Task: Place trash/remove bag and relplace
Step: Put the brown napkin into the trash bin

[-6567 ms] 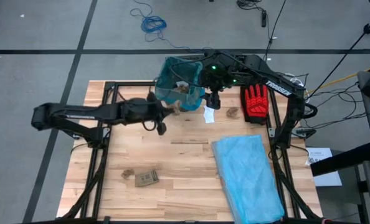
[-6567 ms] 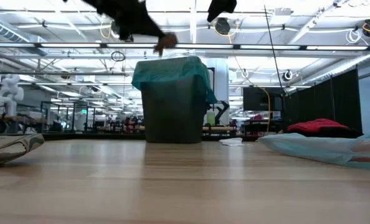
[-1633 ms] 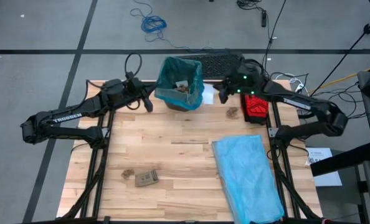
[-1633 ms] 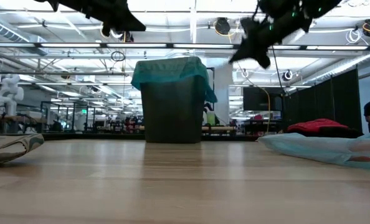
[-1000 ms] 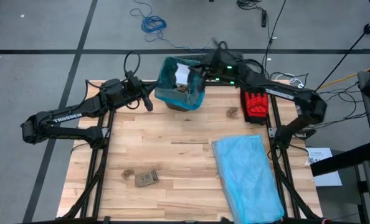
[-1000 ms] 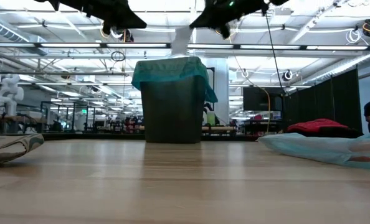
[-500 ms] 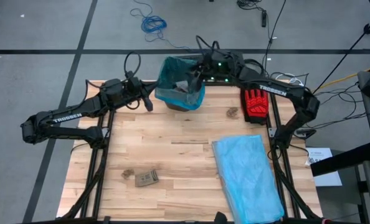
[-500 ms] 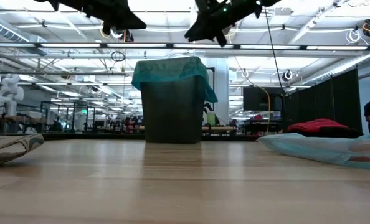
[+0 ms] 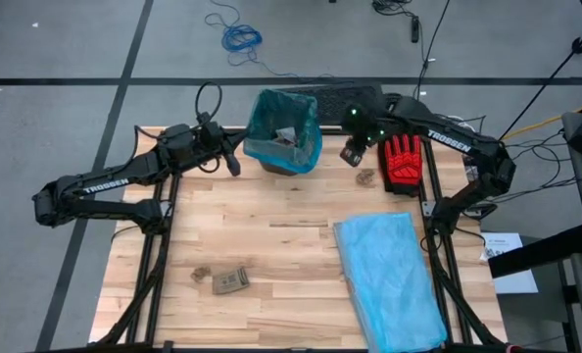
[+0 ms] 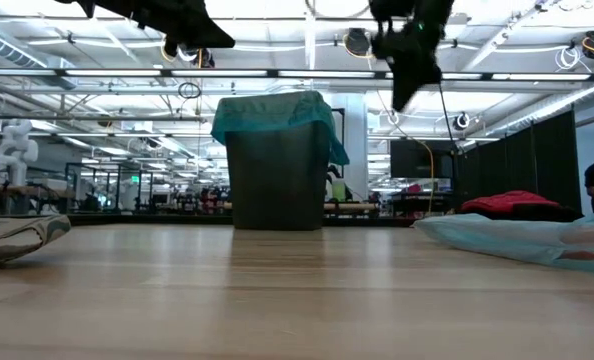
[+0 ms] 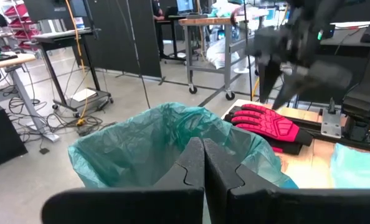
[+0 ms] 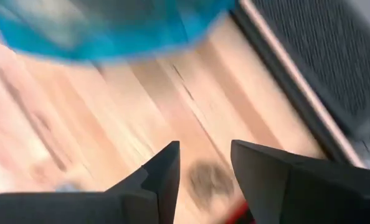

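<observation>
Hovering empty, fingers parted, the right gripper (image 9: 351, 155) — a brown paper wad (image 9: 366, 177) just beside it on the table (image 9: 291, 235).

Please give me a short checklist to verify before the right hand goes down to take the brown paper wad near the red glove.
1. Right hand open: ok, and nothing shows between its fingers.
2. Right hand above the brown paper wad: ok, the wad shows between the fingers in the right wrist view.
3. Wad apart from the red glove: ok, but close.
4. Left hand out of the way: ok, shut beside the bin.
5. Bag over the bin rim: ok.
</observation>
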Motion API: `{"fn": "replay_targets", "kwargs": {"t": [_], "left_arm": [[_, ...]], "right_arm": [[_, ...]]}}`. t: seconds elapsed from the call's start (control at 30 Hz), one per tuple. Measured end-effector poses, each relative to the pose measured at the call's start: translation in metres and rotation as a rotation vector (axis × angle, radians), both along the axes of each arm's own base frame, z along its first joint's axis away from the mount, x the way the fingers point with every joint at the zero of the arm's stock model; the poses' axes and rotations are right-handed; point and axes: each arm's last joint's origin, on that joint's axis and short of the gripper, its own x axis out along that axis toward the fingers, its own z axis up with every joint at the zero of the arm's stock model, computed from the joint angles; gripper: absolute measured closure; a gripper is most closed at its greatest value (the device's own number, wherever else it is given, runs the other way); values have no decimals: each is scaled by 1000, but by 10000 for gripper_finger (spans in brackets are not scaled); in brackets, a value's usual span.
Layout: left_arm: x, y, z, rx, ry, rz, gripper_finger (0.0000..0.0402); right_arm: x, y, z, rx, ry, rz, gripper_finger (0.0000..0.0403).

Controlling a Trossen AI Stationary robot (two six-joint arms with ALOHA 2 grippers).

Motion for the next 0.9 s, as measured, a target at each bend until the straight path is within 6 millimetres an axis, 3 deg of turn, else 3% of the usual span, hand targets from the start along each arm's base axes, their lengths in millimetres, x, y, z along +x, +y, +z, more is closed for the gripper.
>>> {"fn": "replay_targets", "kwargs": {"t": [0.17,0.43,0.73,0.83,0.9], "left_arm": [[0,0,0,-7,1,0,402],[0,0,0,-3,3,-2,402],[0,0,-1,-4,3,-6,402],[0,0,-1,-5,3,-6,402],[0,0,-1,-8,1,-6,402]], "right_arm": [[-10,2,-52,30,183,-53,260],[-25,9,-136,47,230,-101,216],[-46,6,-183,16,184,-198,177],[-49,4,-190,4,158,-213,190],[-51,6,-193,11,161,-215,220]]}}
